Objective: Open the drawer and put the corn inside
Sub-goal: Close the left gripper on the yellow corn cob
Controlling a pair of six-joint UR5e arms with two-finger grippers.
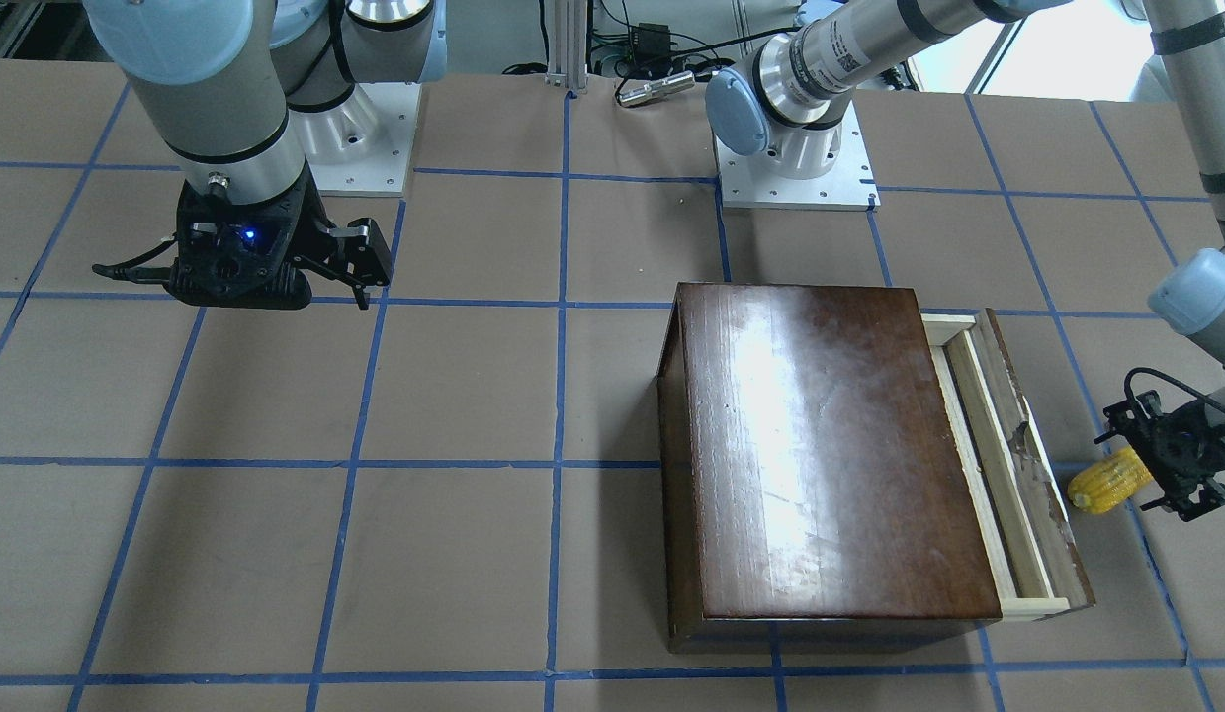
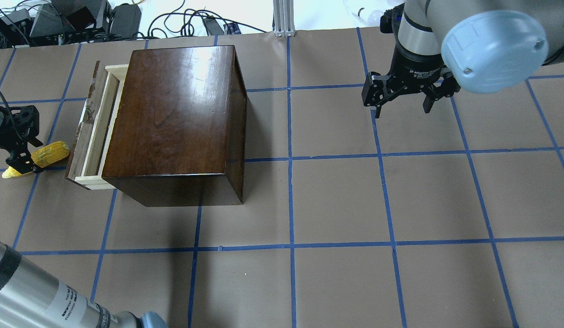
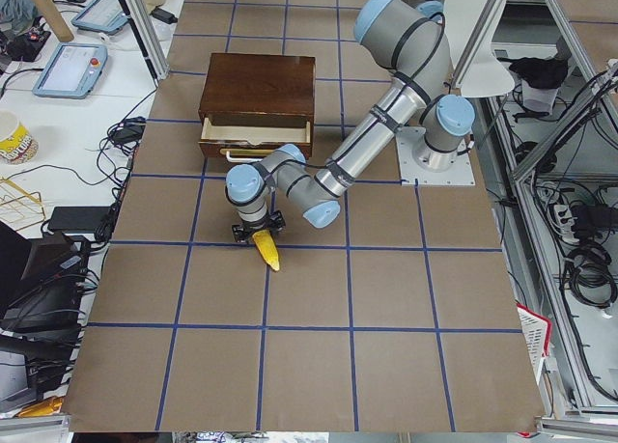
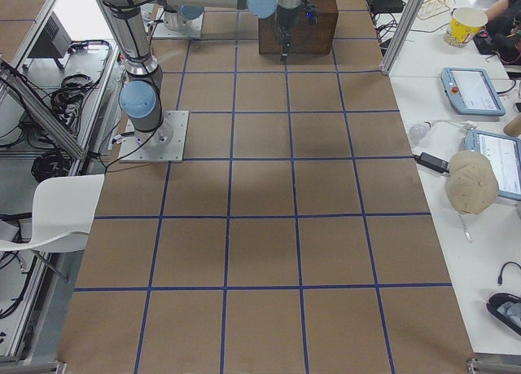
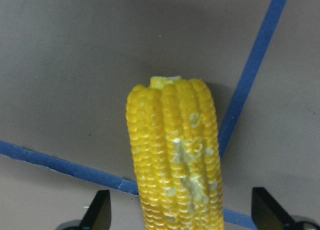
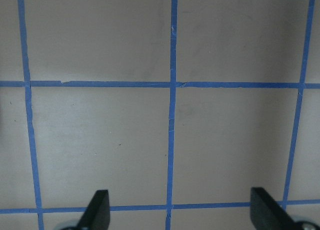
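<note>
The yellow corn [image 1: 1106, 485] lies on the brown table paper just outside the drawer's front panel; it also shows in the overhead view [image 2: 49, 154] and fills the left wrist view [image 5: 175, 160]. My left gripper [image 2: 23, 148] straddles the corn with its fingertips [image 5: 97, 210] wide apart, clear of the cob. The drawer [image 1: 1007, 465] is pulled partly out of the dark-brown wooden box [image 1: 830, 445], its pale inside bare. My right gripper [image 2: 401, 102] hangs open and empty above the table, far from the box.
The box [image 2: 172, 109] stands on the table's left half in the overhead view. Blue tape lines [image 6: 171, 115] grid the paper. Both arm bases [image 1: 795, 168] are bolted at the robot's edge. Cables and gear lie beyond the far edge [image 2: 58, 23].
</note>
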